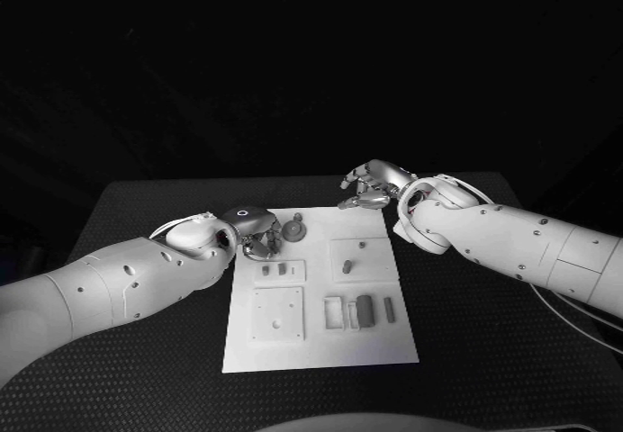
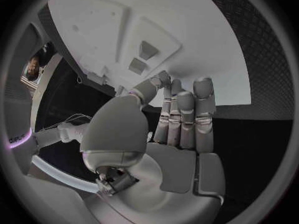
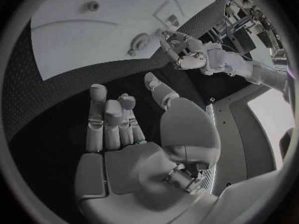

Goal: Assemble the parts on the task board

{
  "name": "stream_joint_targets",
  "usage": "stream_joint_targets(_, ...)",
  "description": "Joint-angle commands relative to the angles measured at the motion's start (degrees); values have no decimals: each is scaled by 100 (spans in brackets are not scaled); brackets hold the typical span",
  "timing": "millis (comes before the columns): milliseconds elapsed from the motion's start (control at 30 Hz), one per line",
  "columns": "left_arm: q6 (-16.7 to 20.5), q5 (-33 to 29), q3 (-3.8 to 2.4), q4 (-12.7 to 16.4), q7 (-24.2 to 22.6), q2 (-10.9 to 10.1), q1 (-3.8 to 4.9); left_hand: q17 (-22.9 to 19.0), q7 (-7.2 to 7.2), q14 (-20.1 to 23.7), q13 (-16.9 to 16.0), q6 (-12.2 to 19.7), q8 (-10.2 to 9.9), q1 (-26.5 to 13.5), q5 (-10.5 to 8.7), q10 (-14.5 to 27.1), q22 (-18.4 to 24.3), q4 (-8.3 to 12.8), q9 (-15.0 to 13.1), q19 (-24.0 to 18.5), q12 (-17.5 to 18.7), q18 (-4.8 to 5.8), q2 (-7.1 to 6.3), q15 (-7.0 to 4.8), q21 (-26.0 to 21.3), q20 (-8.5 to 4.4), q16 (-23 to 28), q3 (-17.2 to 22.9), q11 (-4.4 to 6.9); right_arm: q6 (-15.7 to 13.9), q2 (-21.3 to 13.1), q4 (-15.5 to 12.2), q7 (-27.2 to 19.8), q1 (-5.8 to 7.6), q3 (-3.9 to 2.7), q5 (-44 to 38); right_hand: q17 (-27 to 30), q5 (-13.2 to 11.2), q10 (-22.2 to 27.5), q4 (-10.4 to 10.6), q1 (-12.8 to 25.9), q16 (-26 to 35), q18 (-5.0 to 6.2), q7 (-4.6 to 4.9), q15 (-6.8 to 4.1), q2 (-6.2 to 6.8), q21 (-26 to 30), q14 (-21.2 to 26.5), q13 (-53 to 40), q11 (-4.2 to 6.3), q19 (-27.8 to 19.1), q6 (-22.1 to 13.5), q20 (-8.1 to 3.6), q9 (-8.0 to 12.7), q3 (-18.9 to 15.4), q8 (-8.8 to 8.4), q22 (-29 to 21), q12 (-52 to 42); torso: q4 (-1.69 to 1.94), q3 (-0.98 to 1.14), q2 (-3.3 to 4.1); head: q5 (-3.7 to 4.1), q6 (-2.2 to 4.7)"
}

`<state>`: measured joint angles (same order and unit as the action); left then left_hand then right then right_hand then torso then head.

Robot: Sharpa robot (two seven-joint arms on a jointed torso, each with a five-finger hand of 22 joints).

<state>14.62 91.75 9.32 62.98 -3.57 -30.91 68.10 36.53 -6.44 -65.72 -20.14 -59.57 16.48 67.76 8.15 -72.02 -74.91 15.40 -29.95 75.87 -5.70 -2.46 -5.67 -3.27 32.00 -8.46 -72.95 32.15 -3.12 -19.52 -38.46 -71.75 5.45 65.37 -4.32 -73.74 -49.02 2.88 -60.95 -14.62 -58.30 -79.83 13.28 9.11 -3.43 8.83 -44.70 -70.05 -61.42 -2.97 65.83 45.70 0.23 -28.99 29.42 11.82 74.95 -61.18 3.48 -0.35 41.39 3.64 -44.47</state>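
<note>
Lying on the black table (image 1: 143,202), the white board (image 1: 320,337) carries small grey parts (image 1: 365,309) in its recesses and a round piece (image 1: 294,230) near its far edge. The left hand (image 1: 256,234) is down at the board's far left corner, fingers closed, holding something. The right hand (image 1: 373,184) hangs past the far right corner, fingers half curled, empty.

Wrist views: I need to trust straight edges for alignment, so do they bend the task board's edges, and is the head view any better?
Left wrist view: the task board has edges that curve strongly under the fisheye, beyond the left hand. Right wrist view: the board's edge bows as well, past the right hand. Head view: the board's edges run straight, brightly lit against the dark table.
</note>
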Motion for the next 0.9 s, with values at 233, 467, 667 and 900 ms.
stream_joint_targets(233, -214, 119, 44, 68, 44, 1, -16, -6, -11, -5, -14, -30, 19, 24, -23, -33, -103, 28, -6, 6, 28, -581, 39, 1, -7, -35, 12, 14, -5, 16, -5, -3, -25, -4, -2, -8, 9, -10, 50, 38, 51, 20, 172, 38, 2, 1, 30, 33, 6, 5, -2, 2, -46, 7, 1, 32, 97, -29, 5, 1, 0, 5, -26)
stream_joint_targets(467, -185, 122, 58, 71, 49, 14, -16, -5, -13, -4, -16, -26, 16, 24, -34, -32, -102, 28, -4, 5, 34, -580, 35, 2, -10, -35, 15, 13, -6, 17, -3, -3, -26, -4, -2, -8, 9, -10, 50, 38, 52, 20, 172, 38, 2, 1, 30, 34, 7, 5, -3, 2, -45, 7, 1, 33, 97, -30, 1, -3, 0, 9, -13)
stream_joint_targets(667, -48, 102, 59, 87, -7, 11, -16, -3, -9, -6, -26, -36, 21, 24, -42, -52, -103, 27, -6, 8, 31, -578, 28, -2, -12, -36, 15, 9, -1, 16, -5, 0, -26, -5, -2, -8, 10, -10, 51, 38, 52, 20, 172, 38, 2, 1, 30, 34, 8, 5, -3, 2, -45, 7, 1, 33, 97, -31, 0, -1, 1, 15, -21)
stream_joint_targets(900, -63, 100, 61, 85, -2, 26, -16, 2, -5, -15, -36, -46, 26, 23, -48, -70, -105, 24, -8, 20, 29, -579, 23, -7, -8, -40, 9, 4, 5, 18, -6, -2, -26, -7, -2, -8, 10, -10, 51, 38, 52, 20, 172, 38, 2, 2, 31, 34, 10, 5, -3, 2, -45, 8, 1, 33, 97, -32, 2, 1, 0, 21, -21)
